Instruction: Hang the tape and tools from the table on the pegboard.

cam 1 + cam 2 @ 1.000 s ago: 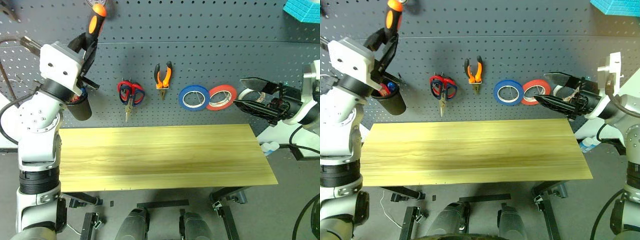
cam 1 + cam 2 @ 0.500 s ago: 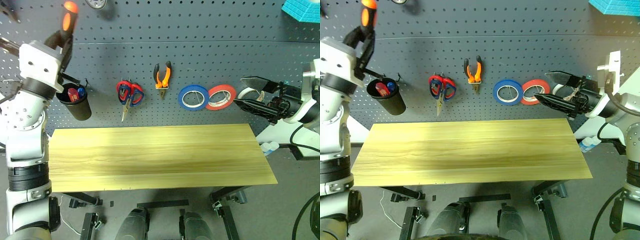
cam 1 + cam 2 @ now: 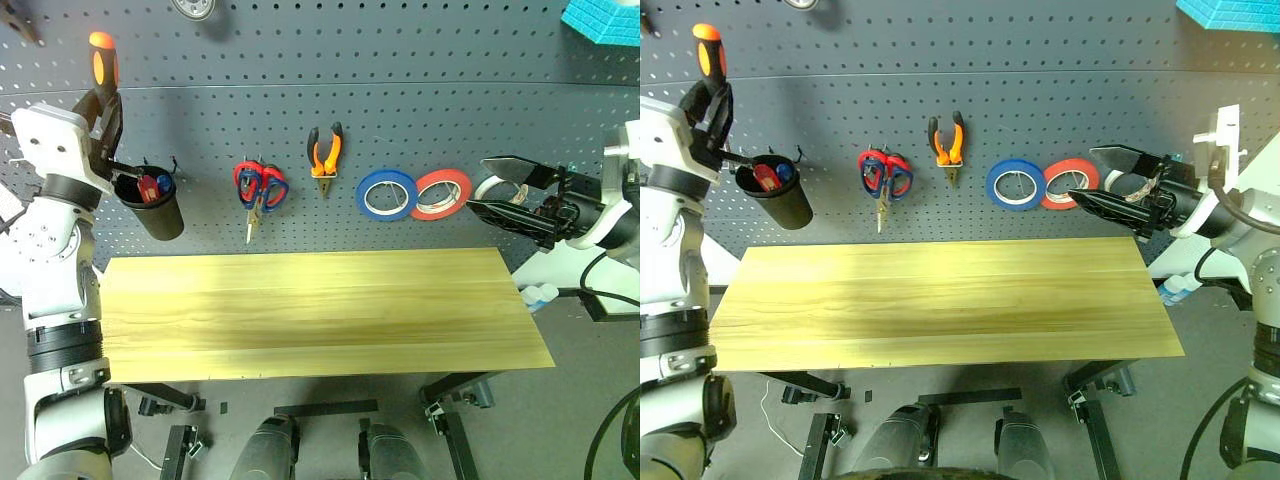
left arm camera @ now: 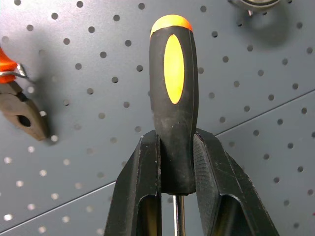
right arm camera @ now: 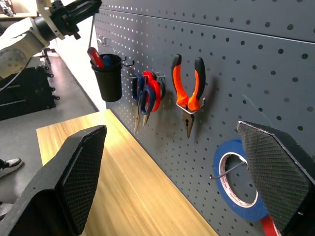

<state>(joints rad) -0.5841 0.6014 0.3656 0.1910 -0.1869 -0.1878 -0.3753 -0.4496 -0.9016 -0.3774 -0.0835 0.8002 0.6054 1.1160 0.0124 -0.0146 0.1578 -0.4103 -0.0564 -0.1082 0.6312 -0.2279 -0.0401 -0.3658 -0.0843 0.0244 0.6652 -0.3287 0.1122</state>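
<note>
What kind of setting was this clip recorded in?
Most likely a workshop or lab tool station: a dark pegboard hung with pliers, scissors and tape rolls, above a plain wooden table.

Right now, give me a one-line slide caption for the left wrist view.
Left gripper shut on the screwdriver, handle up, before the pegboard.

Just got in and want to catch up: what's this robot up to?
It is hanging tools on the pegboard. The left gripper is shut on the orange-and-black screwdriver, handle up, above the black cup. The right gripper is open beside the red tape. Pliers and scissors already hang; the table is bare.
</note>
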